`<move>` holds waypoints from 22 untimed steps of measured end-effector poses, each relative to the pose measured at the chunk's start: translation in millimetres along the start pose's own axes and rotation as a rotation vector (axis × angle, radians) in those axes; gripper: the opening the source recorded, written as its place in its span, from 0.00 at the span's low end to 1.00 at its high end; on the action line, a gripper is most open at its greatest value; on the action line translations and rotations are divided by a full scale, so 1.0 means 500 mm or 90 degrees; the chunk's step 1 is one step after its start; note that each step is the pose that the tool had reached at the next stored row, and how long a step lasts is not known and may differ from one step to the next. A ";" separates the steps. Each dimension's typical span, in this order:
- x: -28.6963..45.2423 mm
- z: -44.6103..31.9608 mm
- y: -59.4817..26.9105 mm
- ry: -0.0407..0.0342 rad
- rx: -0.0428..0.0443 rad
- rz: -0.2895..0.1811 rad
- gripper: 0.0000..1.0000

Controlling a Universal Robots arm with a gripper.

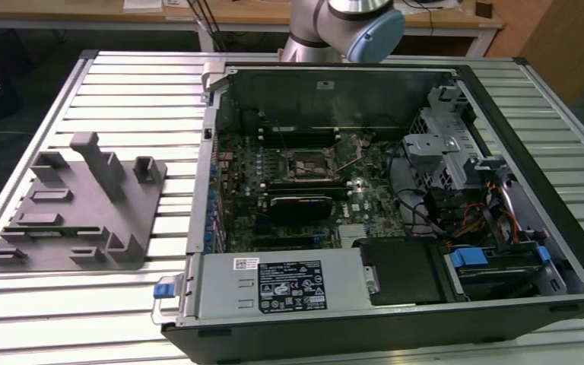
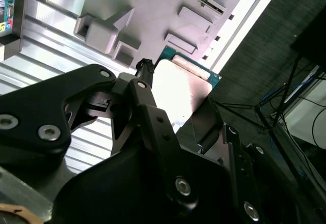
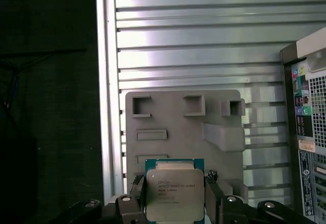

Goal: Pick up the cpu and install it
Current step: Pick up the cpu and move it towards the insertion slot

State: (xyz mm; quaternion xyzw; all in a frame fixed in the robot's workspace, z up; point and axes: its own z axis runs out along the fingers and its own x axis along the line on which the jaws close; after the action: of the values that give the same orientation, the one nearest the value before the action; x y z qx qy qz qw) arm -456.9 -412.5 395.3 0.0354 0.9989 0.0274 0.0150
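Carrying is the step in hand, as I judge it: your gripper is clenched on the cpu, one finger on each of two opposite edges, with the shiny metal top facing the first wrist view. The chip hangs in the air above the grey tray, well clear of it, with the slatted table beneath. In the second wrist view the cpu shows its green rim beyond the black fingers.

To do this well, let the grip bear on the rim alone and add no more squeeze than it has; a thin board like this would likely bend or slip if pinched unevenly. Hold it flat and square through the travel, since a tilted chip would not sit true in a socket. Mind the wall of the case, which stands just beside the tray.

As for what holds what: the tray has several shallow recesses and upright blocks; one long slot seems to hold a thin dark strip, though you cannot be sure what it is. The open case holds the motherboard, with the socket near its middle, dark inside its metal frame. A power supply lies along the near side, and a drive cage with blue tabs sits at the exterior view's right.
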 end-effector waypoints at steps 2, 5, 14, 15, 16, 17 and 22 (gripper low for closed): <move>-0.003 0.000 0.000 -0.0001 0.0000 0.000 0.55; -0.007 0.000 0.001 0.0000 0.0000 0.000 0.55; -0.020 0.001 0.002 -0.0001 -0.0001 0.000 0.55; -0.021 0.001 0.002 0.0000 0.0000 0.000 0.55; -0.023 0.001 0.002 -0.0001 0.0000 0.000 0.55; -0.024 0.001 0.003 -0.0001 0.0000 0.000 0.55; -0.031 0.001 0.004 -0.0001 0.0000 0.000 0.55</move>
State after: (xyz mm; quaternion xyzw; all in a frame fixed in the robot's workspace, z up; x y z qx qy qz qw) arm -441.5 -411.8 395.3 0.0355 0.9989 0.0274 0.0150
